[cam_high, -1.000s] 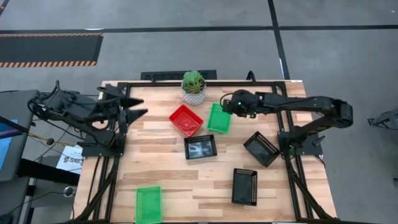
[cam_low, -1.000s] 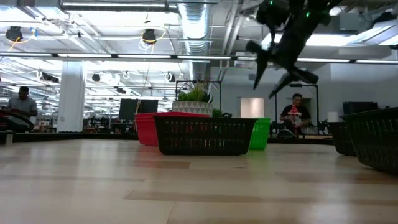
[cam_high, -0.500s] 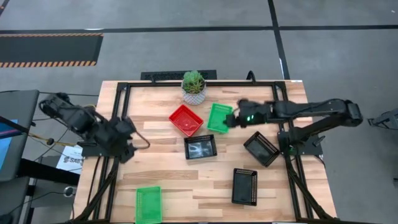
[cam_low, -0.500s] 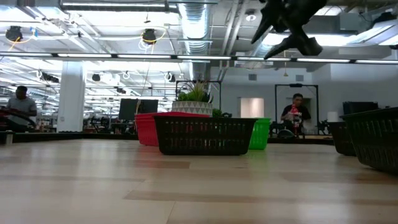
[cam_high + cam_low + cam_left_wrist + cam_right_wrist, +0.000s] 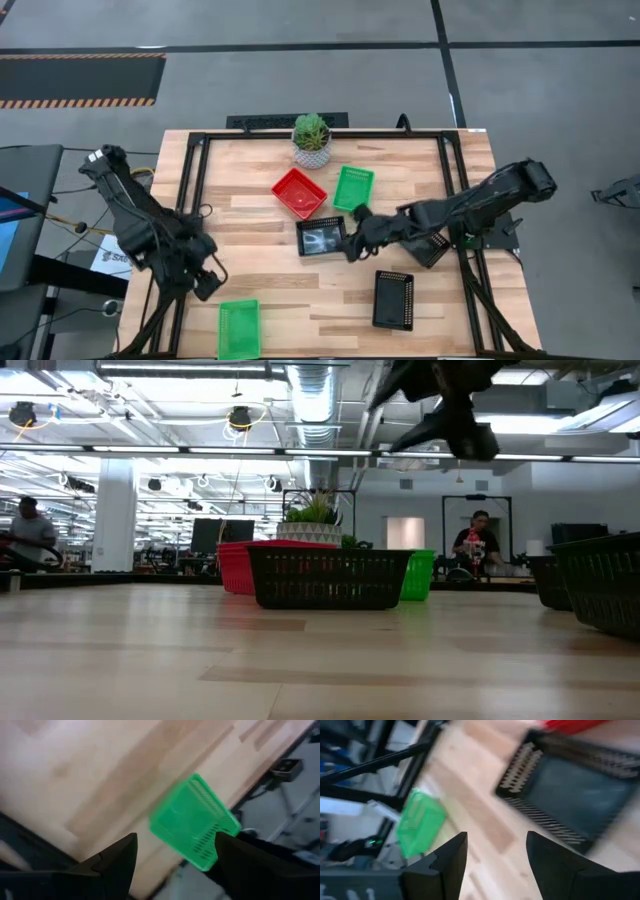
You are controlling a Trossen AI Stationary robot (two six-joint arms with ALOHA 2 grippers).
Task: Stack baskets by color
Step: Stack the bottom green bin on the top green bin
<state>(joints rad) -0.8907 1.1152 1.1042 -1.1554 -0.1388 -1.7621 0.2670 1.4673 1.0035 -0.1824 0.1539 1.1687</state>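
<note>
Several mesh baskets rest bottom-down on the wooden table: a red one (image 5: 299, 192), a green one (image 5: 353, 188) beside it, a black one (image 5: 322, 236) in the middle, two more black ones (image 5: 393, 298) (image 5: 424, 243) at the right, and a second green one (image 5: 238, 328) at the near left edge. My left gripper (image 5: 208, 283) hangs open just to the far-left of that near green basket (image 5: 195, 822), tipped downward. My right gripper (image 5: 352, 238) is open in the air beside the middle black basket's (image 5: 570, 790) right end. Neither holds anything.
A small green plant in a white pot (image 5: 311, 140) stands at the table's far edge, behind the red basket. The black frame rails (image 5: 190, 200) run along the table's left and right sides. Bare wood lies between the near green basket and the black baskets.
My left gripper has swung from the far left of the table toward the near edge and down, tipping to point downward near the near green basket. My right gripper has travelled from above the far green basket toward the near left, ending beside the middle black basket. No basket has moved.
</note>
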